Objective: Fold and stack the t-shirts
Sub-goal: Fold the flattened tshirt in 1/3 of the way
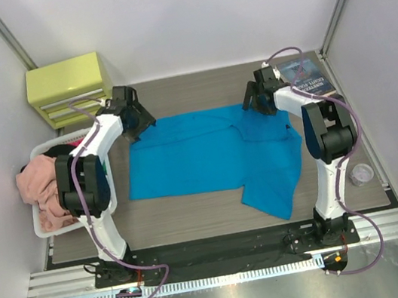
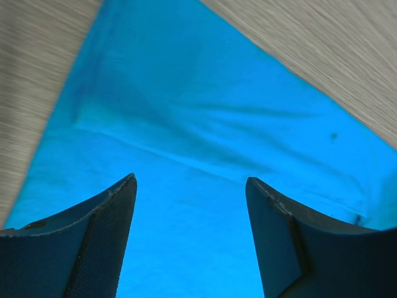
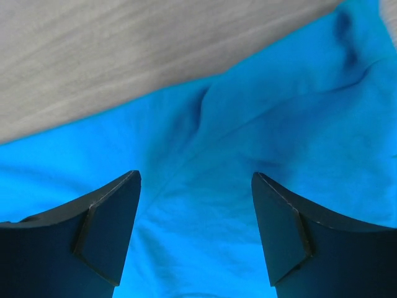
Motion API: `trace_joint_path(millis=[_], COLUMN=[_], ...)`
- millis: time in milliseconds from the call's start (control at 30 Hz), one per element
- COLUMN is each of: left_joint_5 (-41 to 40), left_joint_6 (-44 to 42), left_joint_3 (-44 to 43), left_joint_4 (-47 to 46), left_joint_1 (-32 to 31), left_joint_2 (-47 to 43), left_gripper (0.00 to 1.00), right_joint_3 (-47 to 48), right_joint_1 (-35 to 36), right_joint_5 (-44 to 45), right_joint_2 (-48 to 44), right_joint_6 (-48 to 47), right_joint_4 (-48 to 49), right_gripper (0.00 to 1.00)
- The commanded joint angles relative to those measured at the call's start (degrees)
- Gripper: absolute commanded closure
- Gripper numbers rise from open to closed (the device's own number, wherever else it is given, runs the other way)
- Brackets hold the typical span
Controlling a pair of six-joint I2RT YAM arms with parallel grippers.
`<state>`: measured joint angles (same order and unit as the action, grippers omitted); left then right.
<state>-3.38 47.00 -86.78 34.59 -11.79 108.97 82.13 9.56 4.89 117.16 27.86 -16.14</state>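
Hovering with the left gripper (image 2: pixel 191 186) over the far-left corner of the turquoise t-shirt (image 1: pixel 208 155), and with the right gripper (image 3: pixel 195 180) over its far edge toward the right. Shows both pairs of jaws parted, clamped on nothing, with only blue cloth under each gap.

Looks like an early stage of the folding. Lies spread mostly flat, with a flap doubled across on the right side and one part trailing toward the arm bases; wrinkled there, and not yet a neat packet. Shows no finished stack anywhere around the turquoise t-shirt. Leaves more to do: a pink shirt (image 1: pixel 37 187) heaped in a white basket (image 1: pixel 43 230) just left of the turquoise t-shirt, with anything beneath it impossible to make out.

Rests on a grey wood-grain table (image 1: pixel 195 215). Beyond the far-left corner, a yellow-green drawer box (image 1: pixel 70 86); beyond the far-right corner, a dark-blue book (image 1: pixel 308 77); off to the near right, a small clear cup (image 1: pixel 360 174). Closed in by plain white walls on three sides.
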Motion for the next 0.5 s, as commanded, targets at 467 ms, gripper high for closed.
trace_joint_path(millis=[467], left_joint_5=[-6.6], left_joint_6=[-6.3], left_joint_3=[3.8], left_joint_4=[-0.9], left_joint_1=[5.5], left_joint_2=[3.1], left_gripper=[0.41], right_joint_3=[-3.9], right_joint_1=[-0.3], right_joint_5=[1.3], right_joint_2=[-6.9], right_joint_6=[1.1], right_joint_4=[3.3], right_gripper=[0.22])
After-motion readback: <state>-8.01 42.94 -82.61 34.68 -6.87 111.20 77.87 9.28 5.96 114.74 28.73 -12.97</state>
